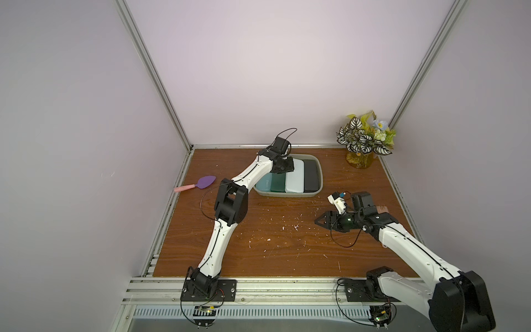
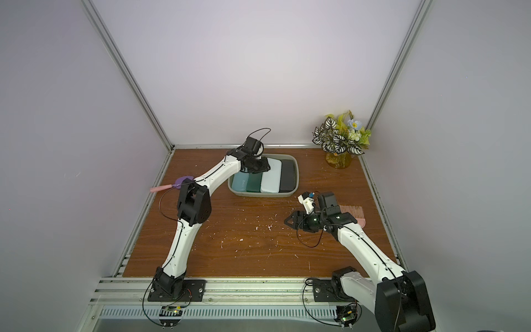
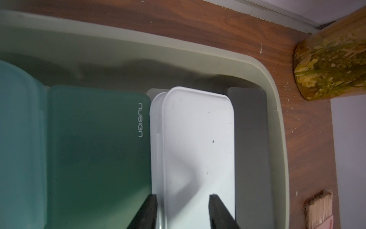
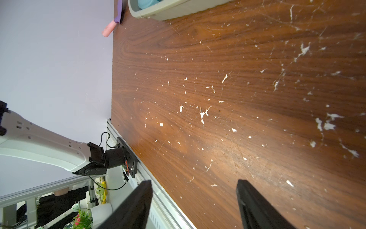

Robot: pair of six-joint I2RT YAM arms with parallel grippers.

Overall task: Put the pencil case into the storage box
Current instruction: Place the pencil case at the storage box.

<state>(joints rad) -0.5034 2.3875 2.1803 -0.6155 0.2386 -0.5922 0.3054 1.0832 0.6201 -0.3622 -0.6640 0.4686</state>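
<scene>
The grey-beige storage box (image 1: 287,196) stands at the back middle of the table and holds several pencil cases side by side: light teal (image 1: 264,184), dark green (image 1: 277,182), white (image 1: 294,179) and black (image 1: 311,175). My left gripper (image 1: 287,166) hangs over the box's far end. In the left wrist view its fingers stand apart just above the white pencil case (image 3: 198,138), which lies slightly tilted between the green case (image 3: 99,148) and the black one (image 3: 251,148). My right gripper (image 1: 320,221) is open and empty over bare table, to the right of the box.
A purple spoon with a pink handle (image 1: 198,184) lies at the left edge of the table. A vase of flowers (image 1: 363,140) stands in the back right corner. A pink brush (image 2: 353,214) lies behind my right wrist. White flecks dot the wooden table (image 1: 273,244).
</scene>
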